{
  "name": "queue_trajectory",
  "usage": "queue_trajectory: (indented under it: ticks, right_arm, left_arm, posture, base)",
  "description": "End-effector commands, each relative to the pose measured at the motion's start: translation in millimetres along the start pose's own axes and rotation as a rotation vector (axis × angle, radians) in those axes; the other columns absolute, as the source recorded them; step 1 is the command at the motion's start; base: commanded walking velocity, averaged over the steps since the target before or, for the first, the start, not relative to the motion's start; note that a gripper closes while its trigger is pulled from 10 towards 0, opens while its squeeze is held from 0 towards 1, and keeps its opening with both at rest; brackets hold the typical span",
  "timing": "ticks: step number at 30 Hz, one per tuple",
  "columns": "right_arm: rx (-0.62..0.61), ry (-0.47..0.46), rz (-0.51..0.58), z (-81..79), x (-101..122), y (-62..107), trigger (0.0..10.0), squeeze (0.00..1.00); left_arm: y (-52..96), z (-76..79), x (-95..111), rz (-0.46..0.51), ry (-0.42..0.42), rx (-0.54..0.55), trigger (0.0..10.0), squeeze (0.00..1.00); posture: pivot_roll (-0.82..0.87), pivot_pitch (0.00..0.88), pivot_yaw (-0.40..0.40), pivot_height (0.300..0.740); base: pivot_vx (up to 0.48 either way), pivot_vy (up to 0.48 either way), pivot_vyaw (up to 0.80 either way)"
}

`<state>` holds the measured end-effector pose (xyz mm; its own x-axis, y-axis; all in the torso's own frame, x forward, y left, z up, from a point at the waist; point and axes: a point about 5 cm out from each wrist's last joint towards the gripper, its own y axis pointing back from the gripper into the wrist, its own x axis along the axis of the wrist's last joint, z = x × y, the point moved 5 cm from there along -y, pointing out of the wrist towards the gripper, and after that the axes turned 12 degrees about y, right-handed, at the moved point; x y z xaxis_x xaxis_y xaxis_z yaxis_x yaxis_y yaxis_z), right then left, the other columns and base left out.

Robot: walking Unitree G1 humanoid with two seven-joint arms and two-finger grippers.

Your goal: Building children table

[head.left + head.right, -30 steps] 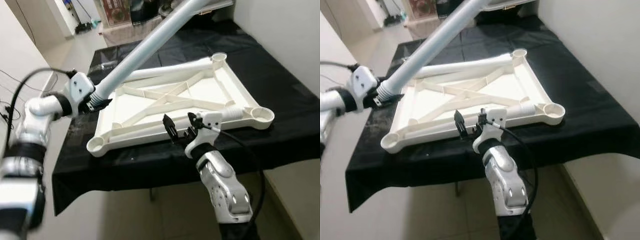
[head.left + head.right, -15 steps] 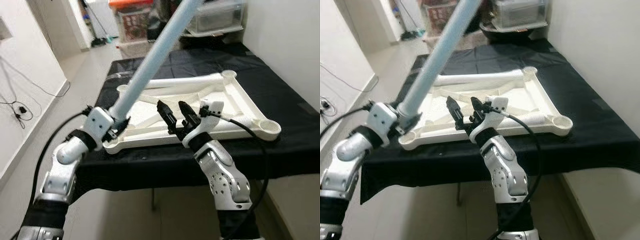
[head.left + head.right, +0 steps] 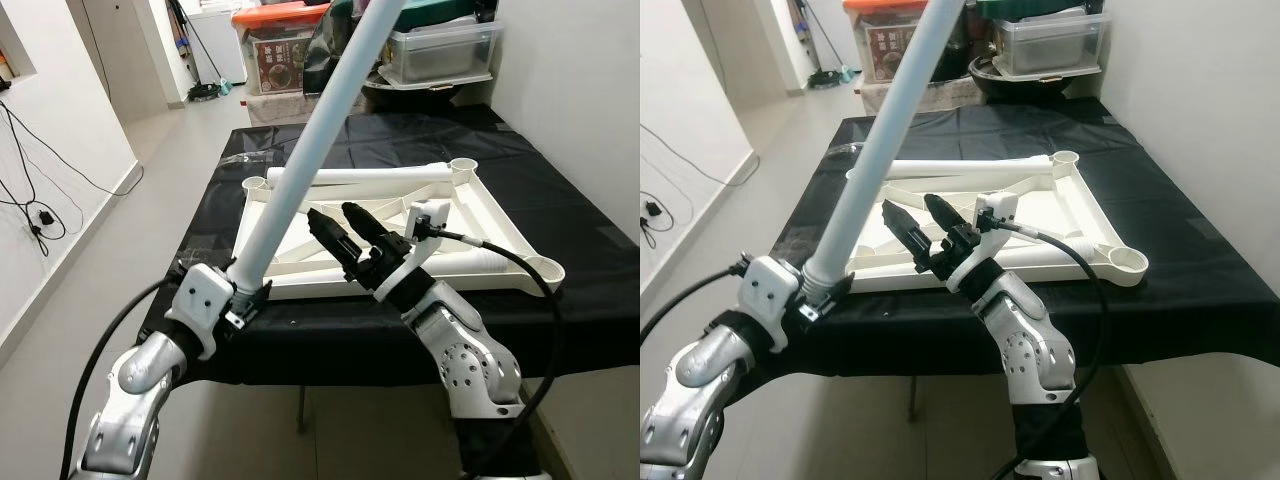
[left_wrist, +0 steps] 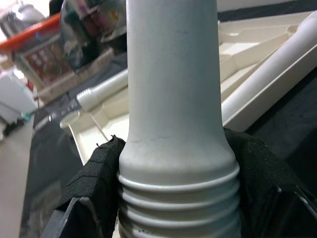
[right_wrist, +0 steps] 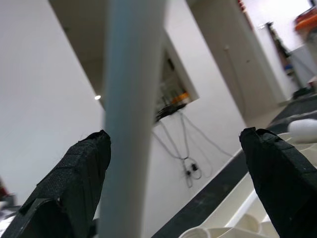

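Your left gripper point(image 3: 243, 290) has its jaws pinching the threaded end of the table leg point(image 3: 310, 150), at the near left corner of the upturned tabletop point(image 3: 495, 215); the left wrist view shows the black pads clamped just at the threads point(image 4: 178, 201). The leg's long axis runs steeply up and away from that grip, leaning over the tabletop toward the far storage boxes point(image 3: 440, 50). The tabletop lies underside up on the black-draped table point(image 3: 560, 185), ribs showing, with open sockets at its corners; the near left socket point(image 3: 257, 185)... correction, that one is the far left socket, and the near left one is hidden behind the leg and gripper. A second leg point(image 3: 370, 178) lies flat along the tabletop's far edge, and a third point(image 3: 480, 262) along its near edge. Your right gripper point(image 3: 345, 228) hovers over the tabletop's near edge with jaws spread wide, the held leg just to its left; in the right wrist view the leg passes between the fingertips point(image 5: 79, 158) without touching. Judgement: the right arm is nearer the shaft, so it can steady the leg while you seat the threads. A red box point(image 3: 285, 45) beyond the tabletop carries a label, unreadable.
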<state>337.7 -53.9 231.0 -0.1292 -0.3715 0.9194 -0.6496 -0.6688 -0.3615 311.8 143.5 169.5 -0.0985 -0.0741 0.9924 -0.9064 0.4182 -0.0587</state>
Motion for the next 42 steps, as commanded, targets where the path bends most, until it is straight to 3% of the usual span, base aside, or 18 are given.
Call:
queue_trajectory:
  ticks: [1,8,17,25,28,34,42]
  right_arm:
    - [0.054,-0.014,0.006,-11.1,1.1,-1.9,10.0,0.0]
    - [0.135,-0.013,-0.03,-26.7,-8.4,-1.7,10.0,0.0]
    - [0.165,-0.029,-0.065,-34.9,-18.4,-2.9,10.0,0.0]
    - [0.164,-0.043,-0.094,-35.1,-25.3,-2.4,10.0,0.0]
    - [0.159,-0.051,-0.101,-34.2,-27.0,-2.9,10.0,0.0]
    - [0.149,-0.064,-0.109,-33.9,-29.5,-4.1,10.0,0.0]
    - [0.129,-0.061,-0.114,-29.3,-30.0,-4.5,10.0,0.0]
  left_arm:
    - [2.0,-1.0,2.9,0.002,0.005,0.015,10.0,0.0]
    - [6.1,8.4,1.2,-0.027,0.006,-0.007,10.0,0.0]
    - [6.6,23.5,-4.2,-0.047,0.012,-0.053,10.0,0.0]
    - [5.6,36.9,-8.6,-0.062,0.026,-0.09,10.0,0.0]
    - [5.8,45.9,-13.9,-0.082,-0.05,-0.134,10.0,0.0]
    - [5.6,58.2,-15.5,-0.078,0.014,-0.154,10.0,0.0]
    - [6.7,65.9,-15.5,-0.078,0.011,-0.172,10.0,0.0]
  posture:
    - [-0.01,0.025,0.059,0.74]
    - [0.0,0.026,0.061,0.74]
    - [0.0,0.017,0.065,0.74]
    - [-0.01,0.014,0.064,0.74]
    - [0.0,0.013,0.063,0.74]
    - [0.0,0.017,0.062,0.74]
    - [0.0,0.024,0.062,0.74]
  base:
    - [0.0,0.0,0.0]
    - [0.0,0.0,0.0]
    - [0.0,0.0,0.0]
    - [0.0,0.0,0.0]
    - [0.0,0.0,0.0]
    - [0.0,0.0,0.0]
    - [0.0,0.0,0.0]
